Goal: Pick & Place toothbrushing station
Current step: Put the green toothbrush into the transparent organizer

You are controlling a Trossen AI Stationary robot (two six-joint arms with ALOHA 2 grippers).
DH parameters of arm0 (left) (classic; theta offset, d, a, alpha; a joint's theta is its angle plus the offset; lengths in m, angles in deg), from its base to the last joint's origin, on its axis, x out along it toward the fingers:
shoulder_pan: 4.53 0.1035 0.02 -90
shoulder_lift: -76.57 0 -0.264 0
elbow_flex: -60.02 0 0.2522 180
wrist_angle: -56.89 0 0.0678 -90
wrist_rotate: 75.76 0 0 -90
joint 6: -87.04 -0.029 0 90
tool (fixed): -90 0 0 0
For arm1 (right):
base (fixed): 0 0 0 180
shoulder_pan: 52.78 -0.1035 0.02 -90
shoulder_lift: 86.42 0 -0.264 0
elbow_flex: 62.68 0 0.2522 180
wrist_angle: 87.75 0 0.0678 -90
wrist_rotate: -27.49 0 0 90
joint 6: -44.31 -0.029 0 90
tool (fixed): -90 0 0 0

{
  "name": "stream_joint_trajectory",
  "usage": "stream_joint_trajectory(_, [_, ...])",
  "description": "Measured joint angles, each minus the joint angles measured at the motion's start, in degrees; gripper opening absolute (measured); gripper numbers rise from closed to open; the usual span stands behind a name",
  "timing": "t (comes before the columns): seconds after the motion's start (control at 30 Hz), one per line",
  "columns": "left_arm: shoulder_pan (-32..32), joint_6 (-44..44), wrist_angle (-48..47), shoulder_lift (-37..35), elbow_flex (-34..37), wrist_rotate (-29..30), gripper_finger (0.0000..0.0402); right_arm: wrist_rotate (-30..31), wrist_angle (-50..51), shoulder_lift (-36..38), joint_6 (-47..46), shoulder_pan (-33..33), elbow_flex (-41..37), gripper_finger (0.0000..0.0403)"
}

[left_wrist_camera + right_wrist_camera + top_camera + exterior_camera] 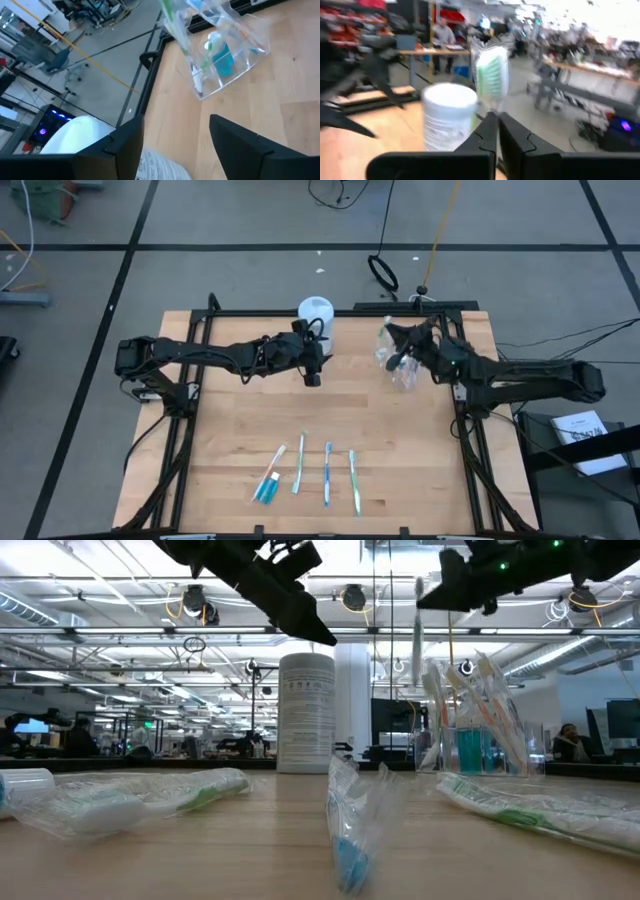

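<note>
Right gripper [497,131] is directly above the clear cup [402,366], fingers pinched on a wrapped green toothbrush [492,75], probably to drop it in. Left gripper [312,372], jaws apart, waits left of the cup; four toothbrushes [326,472] lie well nearer the front edge

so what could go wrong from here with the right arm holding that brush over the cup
1. The right gripper pinches a wrapped green toothbrush near one end; it could swing or slip on the way down.
2. The clear cup already holds several brushes and looks light, so pushing another in might tip it.
3. The left gripper hangs open beside the white canister and could nudge it.
</note>
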Motion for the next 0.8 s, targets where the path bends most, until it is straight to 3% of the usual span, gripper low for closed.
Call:
stream_joint_trajectory(0.2, [2.1,0.2,-1.0,0.0,0.0,0.0,0.0232,-1.7,11.5,1.2,-6.3,5.1,0.0,0.0004])
stream_joint_trajectory(0.8, [6.8,0.6,-1.1,0.0,0.0,-1.7,0.0232,-1.4,10.7,-8.7,-9.6,16.0,0.0,0.0001])
